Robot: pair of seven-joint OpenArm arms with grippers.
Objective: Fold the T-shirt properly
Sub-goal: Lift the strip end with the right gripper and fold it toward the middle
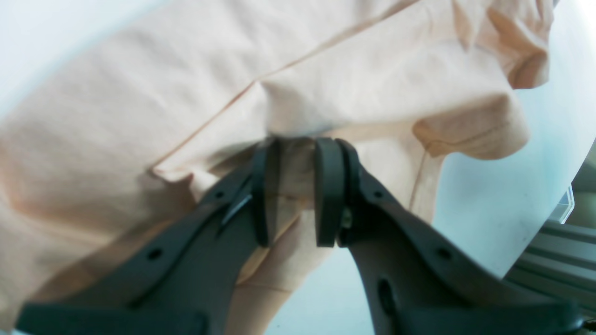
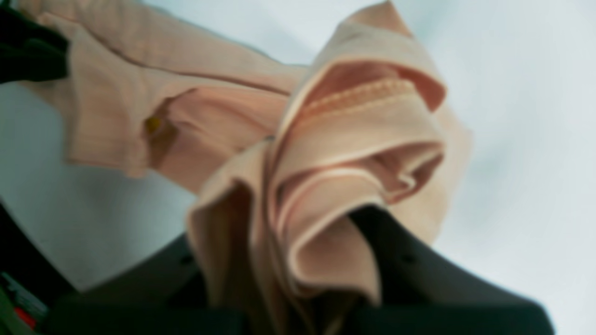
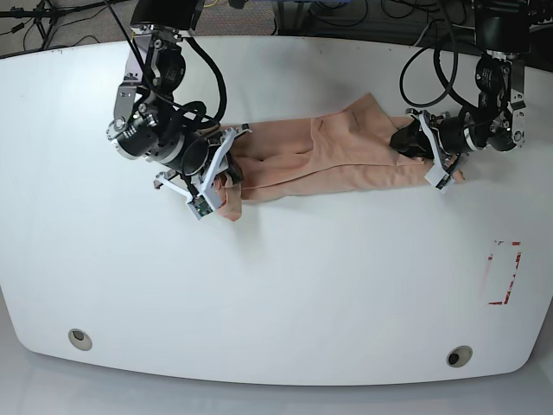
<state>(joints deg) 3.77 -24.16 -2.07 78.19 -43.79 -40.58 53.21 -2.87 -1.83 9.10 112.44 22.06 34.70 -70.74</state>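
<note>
1. Two grippers held the T-shirt [image 3: 333, 160] between them, stretched into a long band across the table [image 3: 276, 285]; we took the shirt as our landmark
2. Its long axis ran from one gripper to the other, sagging onto the table in the middle
3. At one end of the shirt, our left gripper [image 1: 293, 190] had its jaws narrowed on a fold of fabric, the cloth pinched between the two pads and spreading away beyond them
4. At the opposite end, our right gripper [image 3: 218, 169] was closed on a bunched wad of hem and layers, though the jaw tips were buried in the cloth in the right wrist view
5. We judged each arm nearest its own end, so the coming move turned on carrying one end along that axis toward the other
</note>
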